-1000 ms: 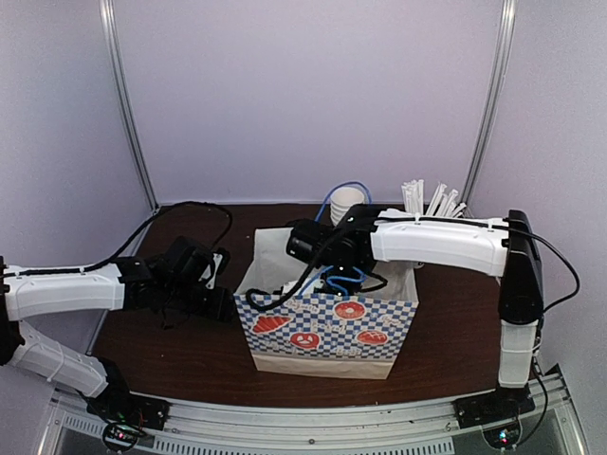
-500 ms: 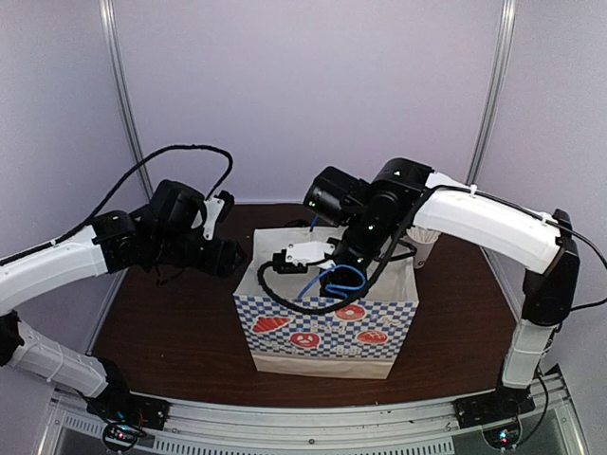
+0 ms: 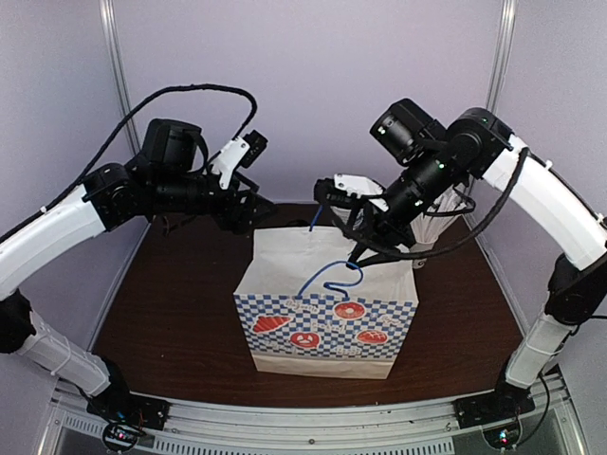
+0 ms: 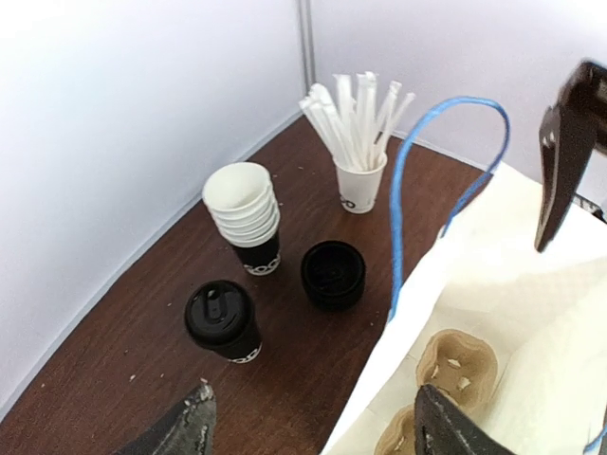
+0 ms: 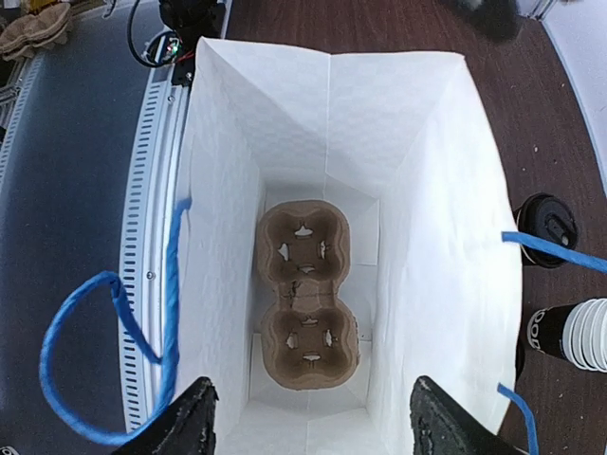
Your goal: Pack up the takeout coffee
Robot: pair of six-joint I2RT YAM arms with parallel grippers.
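The takeout coffee (image 4: 223, 320), a small black cup with a black sip lid, stands on the brown table behind the bag; it also shows at the right edge of the right wrist view (image 5: 547, 227). It is hidden in the top view. The white paper bag (image 3: 327, 327) with blue check print and blue handles stands open at the table's middle. A brown two-cup carrier (image 5: 303, 299) lies on its floor. My left gripper (image 4: 318, 431) is open and empty, high over the bag's far left corner. My right gripper (image 5: 318, 422) is open and empty, above the bag's mouth.
Behind the bag stand a stack of white cups with a black bottom cup, a short black stack of bare lids (image 4: 333, 275) and a white cup of white straws (image 4: 360, 180). A blue bag handle (image 4: 446, 142) arcs up near my right gripper. White walls close the back and sides.
Both arms have risen. The right gripper lifted out of the bag to above its mouth. The left gripper swung up from the bag's left side to high over its far left corner.
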